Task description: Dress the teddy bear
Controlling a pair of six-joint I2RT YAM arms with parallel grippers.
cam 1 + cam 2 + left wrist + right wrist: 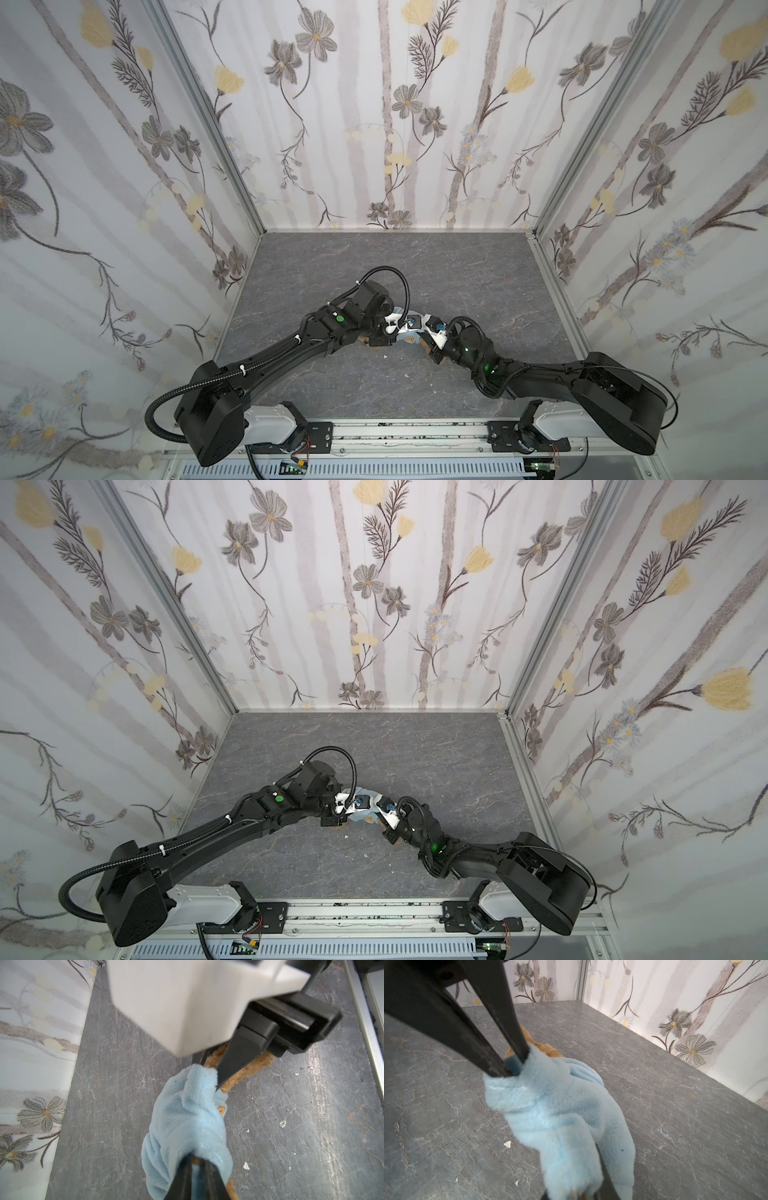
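Observation:
The teddy bear (245, 1072) lies on the grey table (374, 270) between my two arms. Only tufts of its golden-brown fur (542, 1049) show, because a light-blue fleece top (187, 1118) covers most of it. My left gripper (196, 1158) is shut on one end of the top, with blue cloth between its fingers (513, 1066). At the other end my right gripper (575, 1184) pinches the cloth, and its black fingers (232, 1059) press beside the fur. In both top views the top (361, 814) is a small blue patch under the wrists.
Flowered walls (124, 208) close the table in on three sides, and a metal rail (395, 428) runs along the front. Small white crumbs (246, 1165) lie on the table near the bear, and one crumb (507, 1144) shows beside the top.

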